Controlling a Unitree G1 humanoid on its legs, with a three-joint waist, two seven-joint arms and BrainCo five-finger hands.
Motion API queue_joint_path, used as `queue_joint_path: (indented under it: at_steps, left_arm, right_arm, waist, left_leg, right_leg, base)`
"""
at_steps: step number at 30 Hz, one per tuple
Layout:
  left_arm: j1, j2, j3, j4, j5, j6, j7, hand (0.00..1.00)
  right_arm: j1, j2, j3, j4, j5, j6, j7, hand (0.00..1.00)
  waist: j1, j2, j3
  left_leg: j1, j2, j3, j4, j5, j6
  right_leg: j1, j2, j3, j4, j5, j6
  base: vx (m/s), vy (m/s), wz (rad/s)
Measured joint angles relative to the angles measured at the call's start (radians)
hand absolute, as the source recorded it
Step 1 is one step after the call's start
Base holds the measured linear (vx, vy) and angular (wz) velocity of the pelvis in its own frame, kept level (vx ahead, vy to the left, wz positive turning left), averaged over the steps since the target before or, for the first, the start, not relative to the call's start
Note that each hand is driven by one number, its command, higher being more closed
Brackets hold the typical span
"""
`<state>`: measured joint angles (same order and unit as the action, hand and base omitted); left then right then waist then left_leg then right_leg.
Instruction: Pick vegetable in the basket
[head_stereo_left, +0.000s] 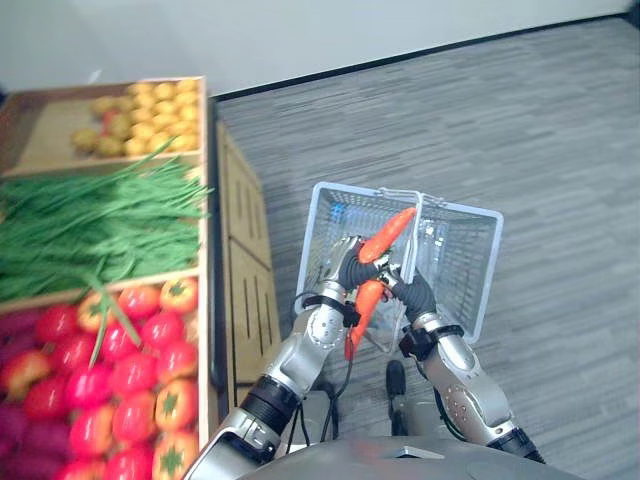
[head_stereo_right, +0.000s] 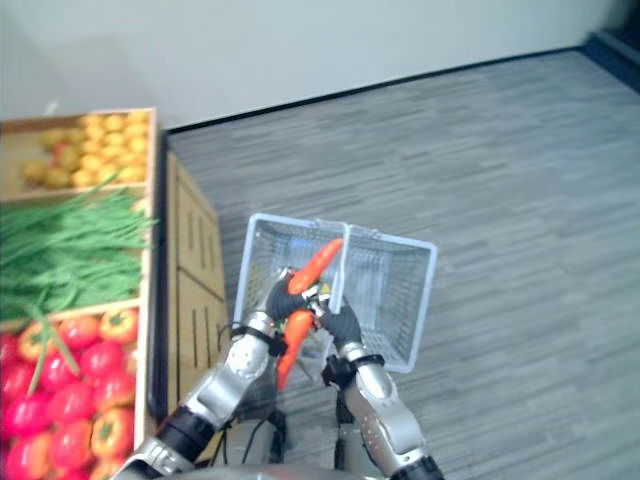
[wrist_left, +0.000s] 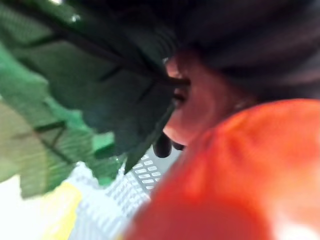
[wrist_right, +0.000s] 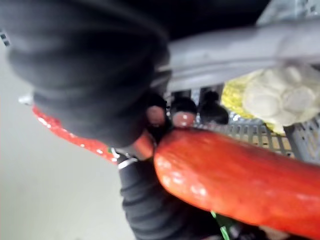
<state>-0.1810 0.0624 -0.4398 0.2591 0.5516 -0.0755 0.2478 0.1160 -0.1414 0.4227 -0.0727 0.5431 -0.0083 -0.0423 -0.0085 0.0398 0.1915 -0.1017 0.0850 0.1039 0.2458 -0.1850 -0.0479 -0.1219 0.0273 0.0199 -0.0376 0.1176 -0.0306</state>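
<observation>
We count two orange-red peppers, an upper pepper (head_stereo_left: 388, 235) and a lower pepper (head_stereo_left: 361, 312), one pale basket (head_stereo_left: 465, 265), and two hands, the left hand (head_stereo_left: 345, 265) and the right hand (head_stereo_left: 408, 288). We see one wooden stand (head_stereo_left: 245, 260) with three compartments. They hold one pile of yellow fruits (head_stereo_left: 150, 115), one heap of green stalks (head_stereo_left: 90, 225) and one pile of red tomatoes (head_stereo_left: 130, 370), each well over a dozen and too crowded for us to count exactly.

- The basket (head_stereo_right: 397, 287) hangs in the air, just beside the stand (head_stereo_right: 190, 270).
- The left hand (head_stereo_right: 272, 298) grips a chilli (head_stereo_right: 316, 264) above the basket's near left corner; another chilli (head_stereo_right: 290, 352) hangs below.
- The right hand (head_stereo_right: 343, 325) curls on the handle (head_stereo_right: 346, 262).
- The stand holds yellow fruit (head_stereo_right: 90, 135), greens (head_stereo_right: 60, 250) and tomatoes (head_stereo_right: 85, 365).
</observation>
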Motion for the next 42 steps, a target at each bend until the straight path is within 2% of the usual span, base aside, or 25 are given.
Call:
queue_joint_path:
  at_steps: [2,5,7,9,10,13,21,27,32,35,36,38,40,42]
  left_arm:
    - [-0.018,0.01,-0.012,0.002,0.0,0.006,0.0,1.0]
    - [-0.068,0.029,-0.035,0.007,0.0,0.013,0.002,1.0]
    - [-0.132,0.041,-0.049,0.055,0.009,0.015,0.001,1.0]
    - [-0.163,0.042,-0.076,0.094,0.013,0.018,-0.001,1.0]
    - [-0.164,0.039,-0.093,0.113,0.017,0.019,-0.001,0.0]
    - [-0.155,0.038,-0.11,0.16,0.029,0.023,-0.003,0.0]
    - [-0.154,0.034,-0.098,0.198,0.03,0.029,-0.002,0.0]
    - [-0.138,0.033,-0.054,0.198,0.029,0.029,-0.002,0.0]
    - [-0.113,0.071,-0.003,0.159,0.005,0.027,-0.001,0.0]
    - [-0.055,0.133,0.012,0.03,-0.072,0.006,-0.008,0.0]
    - [-0.034,0.157,0.013,-0.022,-0.115,-0.014,-0.018,0.0]
    - [-0.009,0.166,0.015,-0.078,-0.154,-0.029,-0.027,0.0]
    - [0.028,0.175,0.031,-0.13,-0.255,-0.067,-0.053,0.0]
    - [0.041,0.17,0.04,-0.14,-0.301,-0.071,-0.058,0.0]
  right_arm:
    - [0.006,-0.014,0.0,-0.021,0.038,0.0,0.001,1.0]
    - [0.015,-0.055,0.001,-0.072,0.116,-0.004,0.009,1.0]
    - [0.031,-0.089,0.007,-0.112,0.164,-0.011,0.05,1.0]
    - [0.039,-0.099,0.055,-0.148,0.192,-0.009,0.098,1.0]
    - [0.041,-0.096,0.083,-0.155,0.203,-0.007,0.127,1.0]
    - [0.085,-0.103,0.068,-0.155,0.236,0.005,0.162,1.0]
    - [0.164,-0.104,0.046,-0.144,0.31,0.04,0.196,1.0]
    - [0.228,-0.077,-0.104,-0.047,0.266,0.048,0.19,1.0]
    - [0.232,-0.045,-0.284,0.117,0.179,0.051,0.124,1.0]
    - [0.23,-0.008,-0.434,0.223,0.125,0.051,0.065,1.0]
    - [0.225,0.011,-0.516,0.271,0.09,0.051,0.031,1.0]
    - [0.224,0.019,-0.586,0.305,0.06,0.051,0.006,1.0]
    - [0.199,0.025,-0.662,0.377,0.009,0.05,-0.033,1.0]
    - [0.187,0.029,-0.693,0.422,-0.022,0.05,-0.053,1.0]
  waist:
    - [-0.002,-0.01,0.003]
    - [-0.006,-0.011,0.003]
    - [-0.004,-0.021,-0.002]
    - [-0.003,-0.034,-0.004]
    - [-0.005,-0.045,-0.007]
    - [0.0,-0.063,-0.015]
    - [-0.002,-0.077,-0.022]
    - [-0.013,-0.079,-0.029]
    - [-0.04,-0.075,-0.043]
    - [-0.054,-0.057,-0.061]
    - [-0.054,-0.048,-0.067]
    - [-0.053,-0.037,-0.074]
    - [-0.059,-0.028,-0.079]
    - [-0.06,-0.026,-0.081]
  left_leg:
    - [0.033,-0.013,0.021,-0.042,0.022,0.003]
    - [0.054,-0.03,0.024,-0.075,0.035,0.008]
    - [0.051,-0.048,0.023,-0.103,0.045,0.018]
    - [0.049,-0.059,0.024,-0.12,0.049,0.025]
    - [0.05,-0.065,0.024,-0.127,0.052,0.029]
    - [0.064,-0.072,0.027,-0.137,0.054,0.033]
    - [0.088,-0.073,0.025,-0.159,0.06,0.041]
    - [0.103,-0.075,0.014,-0.162,0.065,0.046]
    - [0.12,-0.083,-0.005,-0.196,0.087,0.047]
    - [0.124,-0.083,-0.009,-0.209,0.092,0.046]
    - [0.124,-0.083,-0.014,-0.21,0.093,0.046]
    - [0.123,-0.083,-0.015,-0.21,0.093,0.046]
    - [0.128,-0.083,-0.024,-0.213,0.096,0.045]
    - [0.137,-0.082,-0.033,-0.221,0.1,0.042]
  right_leg:
    - [-0.029,-0.009,0.022,0.062,-0.024,0.01]
    - [-0.042,-0.025,0.026,0.101,-0.042,0.021]
    - [-0.043,-0.044,0.02,0.077,-0.042,0.022]
    - [-0.029,-0.056,0.022,0.027,-0.027,0.041]
    - [-0.016,-0.062,0.023,-0.001,-0.018,0.049]
    - [0.014,-0.068,0.026,-0.047,0.006,0.052]
    - [0.03,-0.068,0.022,-0.059,0.013,0.055]
    - [0.051,-0.072,0.005,-0.065,0.015,0.058]
    - [0.059,-0.081,-0.017,-0.065,0.014,0.061]
    - [0.06,-0.082,-0.027,-0.065,0.012,0.063]
    - [0.061,-0.083,-0.032,-0.065,0.011,0.064]
    - [0.061,-0.083,-0.033,-0.065,0.011,0.064]
    - [0.069,-0.084,-0.049,-0.065,0.01,0.065]
    - [0.078,-0.084,-0.06,-0.065,0.007,0.066]
  base:
    - [0.16,0.12,-0.25]
    - [0.13,0.13,-0.01]
    - [0.06,0.128,0.14]
    - [0.03,0.088,0.05]
    - [0.02,0.077,0.02]
    - [0.0,0.039,0.0]
    - [-0.03,0.001,-0.01]
    - [-0.03,0.006,0.07]
    - [-0.01,0.007,0.12]
    - [0.0,0.006,0.07]
    - [0.0,0.008,0.06]
    - [0.0,0.004,0.06]
    - [-0.01,-0.003,0.1]
    - [-0.02,-0.014,0.13]
